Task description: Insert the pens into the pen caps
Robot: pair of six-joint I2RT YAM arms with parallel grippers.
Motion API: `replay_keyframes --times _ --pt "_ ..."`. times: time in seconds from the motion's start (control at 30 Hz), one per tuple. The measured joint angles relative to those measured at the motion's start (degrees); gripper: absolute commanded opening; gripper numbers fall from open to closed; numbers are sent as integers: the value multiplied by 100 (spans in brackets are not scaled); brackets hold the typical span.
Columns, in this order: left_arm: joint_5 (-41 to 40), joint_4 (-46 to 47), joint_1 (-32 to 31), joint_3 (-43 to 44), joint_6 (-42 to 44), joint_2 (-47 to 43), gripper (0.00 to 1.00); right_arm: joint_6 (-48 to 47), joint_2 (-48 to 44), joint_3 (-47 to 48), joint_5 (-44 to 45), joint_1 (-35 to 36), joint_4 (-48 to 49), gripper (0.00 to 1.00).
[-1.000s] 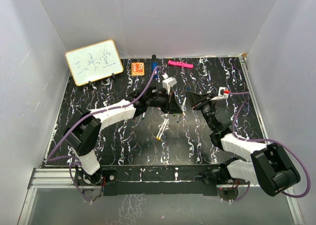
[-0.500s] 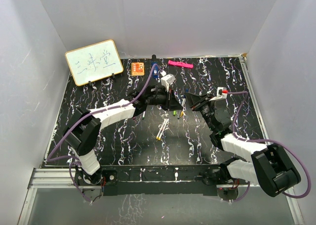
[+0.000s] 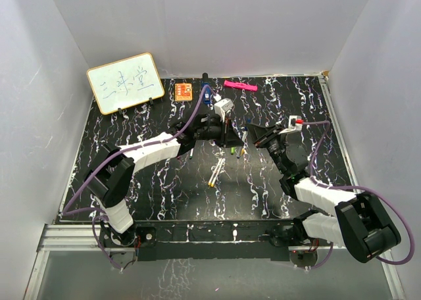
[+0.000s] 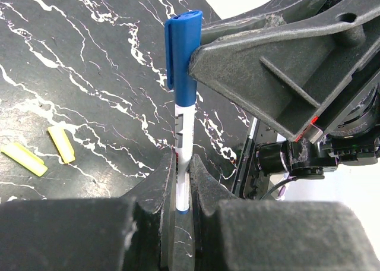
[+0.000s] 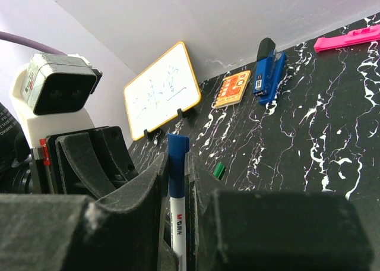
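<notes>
Your left gripper (image 4: pixel 183 171) is clamped on the white barrel of a pen (image 4: pixel 182 128), near its lower end. The pen runs straight out from between the fingers. A blue cap (image 4: pixel 181 51) sits on the pen's other end, and your right gripper (image 5: pixel 176 167) is closed around that cap. Both arms reach in from the near edge and meet tip to tip over the middle of the table (image 3: pixel 131 122), slightly toward the far edge. Two yellow caps (image 4: pixel 61 143) lie loose beside them.
</notes>
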Motion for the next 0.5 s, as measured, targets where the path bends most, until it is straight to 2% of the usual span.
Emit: replay_keyframes --times 0.5 --pt "103 114 282 168 -258 44 0 -223 330 632 -136 -7 -437 0"
